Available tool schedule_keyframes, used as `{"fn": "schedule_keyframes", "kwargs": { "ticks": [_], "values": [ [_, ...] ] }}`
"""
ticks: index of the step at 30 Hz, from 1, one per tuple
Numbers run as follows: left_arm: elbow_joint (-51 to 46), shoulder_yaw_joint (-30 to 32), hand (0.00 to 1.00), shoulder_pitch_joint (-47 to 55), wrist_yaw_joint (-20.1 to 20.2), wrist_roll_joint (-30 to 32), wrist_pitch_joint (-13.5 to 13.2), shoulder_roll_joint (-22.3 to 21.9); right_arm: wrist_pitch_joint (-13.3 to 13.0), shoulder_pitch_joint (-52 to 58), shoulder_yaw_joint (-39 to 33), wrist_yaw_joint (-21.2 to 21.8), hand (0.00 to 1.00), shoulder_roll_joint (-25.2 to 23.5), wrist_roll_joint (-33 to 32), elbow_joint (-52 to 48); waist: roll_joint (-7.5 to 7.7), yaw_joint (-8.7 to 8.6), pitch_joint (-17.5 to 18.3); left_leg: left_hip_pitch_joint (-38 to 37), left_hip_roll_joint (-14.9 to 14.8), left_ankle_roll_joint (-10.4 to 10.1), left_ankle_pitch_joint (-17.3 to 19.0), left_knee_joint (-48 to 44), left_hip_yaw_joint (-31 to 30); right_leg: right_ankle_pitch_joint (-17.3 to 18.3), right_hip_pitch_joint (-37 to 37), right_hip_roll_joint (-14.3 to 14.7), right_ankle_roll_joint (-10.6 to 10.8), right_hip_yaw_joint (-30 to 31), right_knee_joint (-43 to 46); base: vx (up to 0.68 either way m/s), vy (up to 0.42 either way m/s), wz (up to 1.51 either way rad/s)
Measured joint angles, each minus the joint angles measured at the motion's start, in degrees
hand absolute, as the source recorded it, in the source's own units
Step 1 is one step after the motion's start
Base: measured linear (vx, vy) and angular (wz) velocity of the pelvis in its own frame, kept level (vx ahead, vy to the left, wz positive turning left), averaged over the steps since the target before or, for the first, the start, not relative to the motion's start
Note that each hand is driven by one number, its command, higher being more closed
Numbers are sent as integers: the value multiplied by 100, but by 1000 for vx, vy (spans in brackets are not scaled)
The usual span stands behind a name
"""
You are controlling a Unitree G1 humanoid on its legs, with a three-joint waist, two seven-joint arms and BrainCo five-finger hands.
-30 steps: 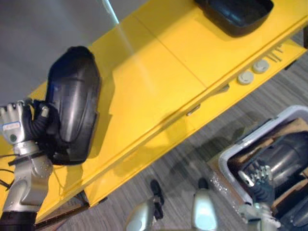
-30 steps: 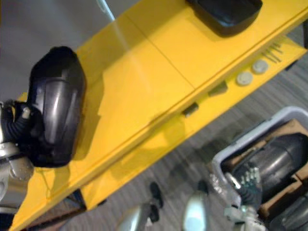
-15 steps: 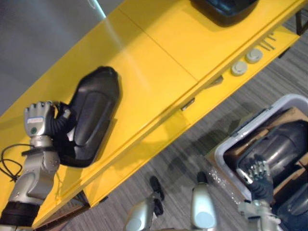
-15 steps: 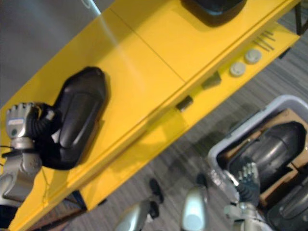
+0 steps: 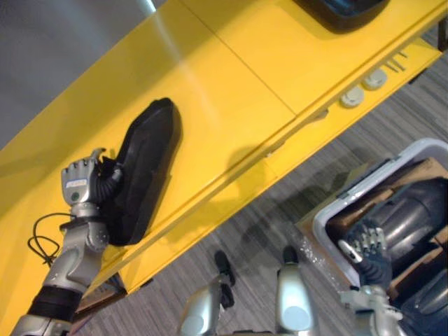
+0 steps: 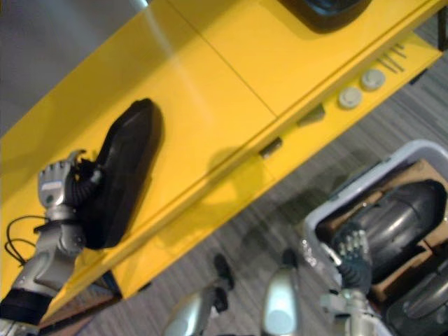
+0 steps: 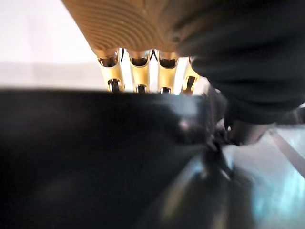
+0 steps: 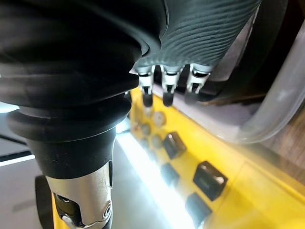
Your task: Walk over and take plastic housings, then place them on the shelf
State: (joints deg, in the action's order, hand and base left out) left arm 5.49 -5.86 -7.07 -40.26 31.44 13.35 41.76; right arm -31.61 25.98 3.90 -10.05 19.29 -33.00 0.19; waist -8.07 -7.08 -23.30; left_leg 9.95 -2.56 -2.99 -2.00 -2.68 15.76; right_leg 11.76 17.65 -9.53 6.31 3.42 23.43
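My left hand is opening to let go of the black plastic housing at its near end, fingers hooked over its rim with the tips hidden behind it. The housing rests on the yellow shelf; since a second ago it has tipped up onto its edge. My left arm stretches forward. My right hand hangs slack-fingered and empty by the bin.

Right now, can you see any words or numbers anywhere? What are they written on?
No text can be read.
Blue label on the back of the left hand: too blurred to read.
Housing and shelf: no print to be seen.
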Motion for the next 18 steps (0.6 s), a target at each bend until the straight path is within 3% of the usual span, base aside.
{"fn": "schedule_keyframes", "kwargs": {
  "ticks": [4, 10, 11, 14, 18],
  "values": [
    [-75, 147, 0, -132, -808, -198, 9, 13, -15, 27, 35, -12, 0, -178, 6, 40, 65, -8, 9, -98, 20, 1, -1, 10, -120, -11, -202, -38, 15, -138, -70, -4, -2, 14],
    [-562, 1517, 0, -261, -1589, -687, -90, 220, -125, 95, 33, -142, 0, -427, 57, 129, 173, 4, 57, -204, 43, 6, -4, 36, -276, -33, -439, -32, 30, -269, -191, 20, -11, 9],
    [-700, 1849, 0, -255, -1800, -884, -219, 441, -125, 117, 32, -149, 0, -480, 72, 230, 173, 10, 138, -212, 44, 6, -5, 51, -306, -33, -493, -29, 30, -324, -243, 28, -20, 14],
    [-855, 2344, 0, -240, -2028, -912, -587, 570, -124, 231, 25, -209, 0, -551, 211, 350, 166, 34, 375, -258, 52, 7, -5, 92, -403, -39, -625, -31, 32, -408, -362, 52, -18, 15],
    [-912, 2401, 0, -179, -2203, -1100, -1230, 740, -124, 315, -14, -238, 0, -616, 282, 460, 172, 97, 695, -500, 46, 7, -5, 226, -439, -51, -938, -12, 30, -505, -621, 28, -6, 5]
  ]
}}
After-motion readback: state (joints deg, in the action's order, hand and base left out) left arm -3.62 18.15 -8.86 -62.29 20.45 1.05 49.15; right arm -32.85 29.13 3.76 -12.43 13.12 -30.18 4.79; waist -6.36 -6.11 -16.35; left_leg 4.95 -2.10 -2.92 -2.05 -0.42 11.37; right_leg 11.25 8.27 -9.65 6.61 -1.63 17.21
